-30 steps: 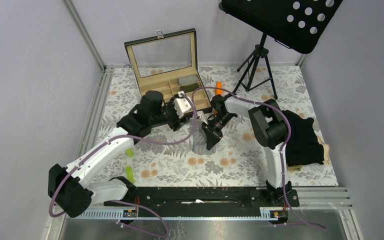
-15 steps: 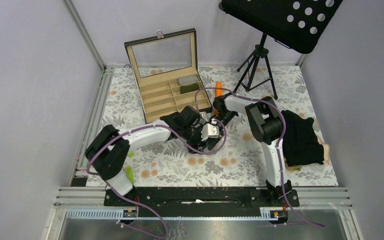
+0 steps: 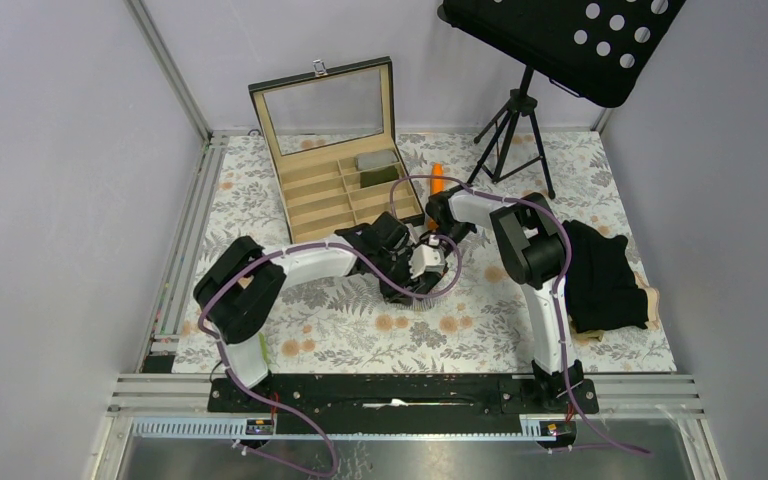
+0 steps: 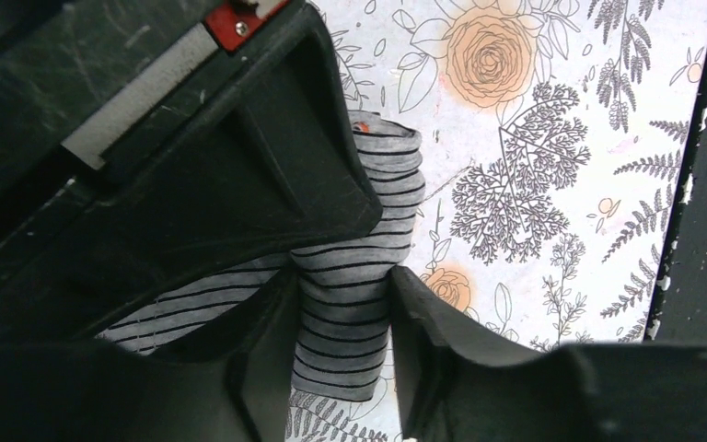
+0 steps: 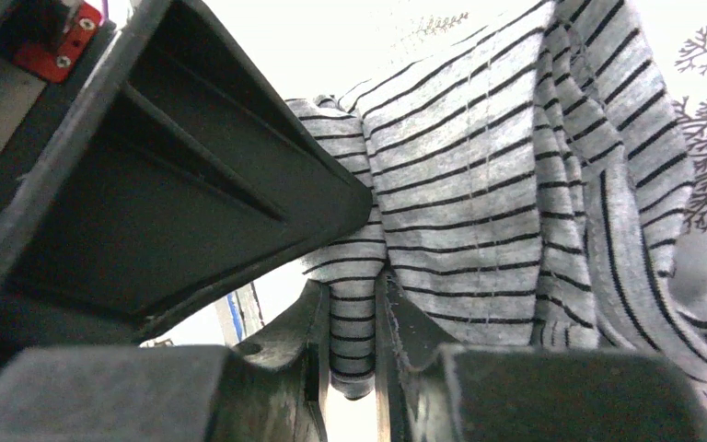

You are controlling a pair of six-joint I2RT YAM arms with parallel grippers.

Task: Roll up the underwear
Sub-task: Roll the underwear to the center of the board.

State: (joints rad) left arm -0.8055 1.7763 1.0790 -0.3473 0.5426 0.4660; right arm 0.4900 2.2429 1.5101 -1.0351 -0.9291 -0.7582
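Two grips hold the striped underwear [image 5: 479, 184] at mid-table, just in front of the box [image 3: 332, 192]: the left gripper [image 4: 341, 322] is closed on a rolled band, the right gripper [image 5: 350, 341] on a thin fold. If either tugs away, I judge the thin fold could slip out and the roll unwind.

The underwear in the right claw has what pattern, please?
Light grey underwear with thin black stripes; clearest in right wrist view.

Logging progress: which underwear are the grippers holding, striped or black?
The grey striped underwear, pinched by both the left gripper and the right gripper. The black underwear lies apart in a pile off to the right, untouched.
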